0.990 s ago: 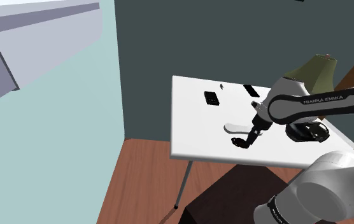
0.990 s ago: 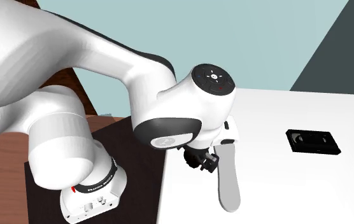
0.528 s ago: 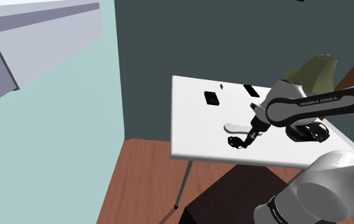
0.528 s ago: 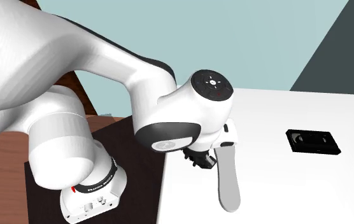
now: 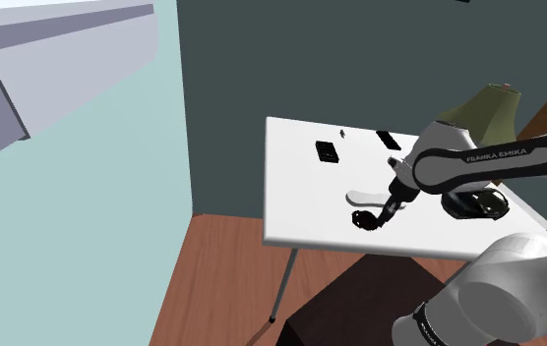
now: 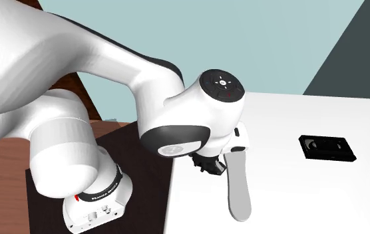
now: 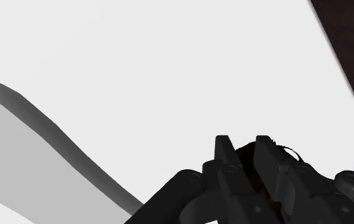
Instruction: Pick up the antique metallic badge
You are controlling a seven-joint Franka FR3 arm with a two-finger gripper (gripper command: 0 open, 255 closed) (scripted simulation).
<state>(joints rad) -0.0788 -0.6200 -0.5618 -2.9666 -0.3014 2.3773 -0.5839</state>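
This looks like a room in a house: wooden plank floor (image 5: 222,265), pale blue wall (image 5: 94,216) meeting a dark teal wall (image 5: 262,59), a thin-legged white worktop (image 5: 301,187), and an olive-shaded lamp (image 5: 488,108) near its far corner.

Shoulder view distant, second exterior close, sharing table (image 5: 301,197).

My arm (image 6: 57,60) is built of rounded, glossy white shells with dark bands at the joints. One black forearm band (image 5: 498,154) bears white FRANKA EMIKA lettering. A round black wrist cap (image 6: 222,85) shows small white marks and a red dot. My all-black gripper (image 7: 244,147) ends in two blocky fingers (image 7: 224,153).
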